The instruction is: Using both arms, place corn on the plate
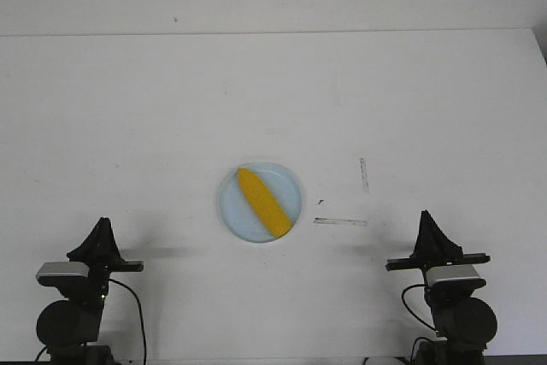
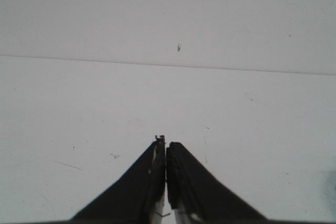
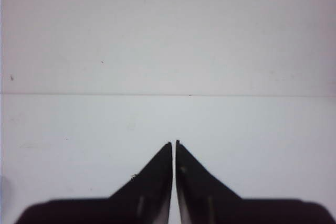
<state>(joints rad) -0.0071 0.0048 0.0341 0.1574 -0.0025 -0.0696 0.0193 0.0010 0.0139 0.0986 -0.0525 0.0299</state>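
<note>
corn [image 1: 261,203] lying diagonal on plate [image 1: 260,202], placement looks done | left pincer [image 1: 101,230] together, empty, well left of plate | right pincer [image 1: 427,223] together, empty, well right; both look parked

Plate [image 1: 260,203] is sitting on the table [image 1: 154,126], ahead of both claws and between them. Corn [image 1: 261,203] is lying in the plate, slanting, one end pointing far-left, the other near-right. Left gripper [image 1: 102,226] is sitting near-left of the plate, well apart. Right gripper [image 1: 426,218] is sitting near-right of it, well apart. Tape marks [image 1: 340,221] are lying between plate and right gripper.
</note>
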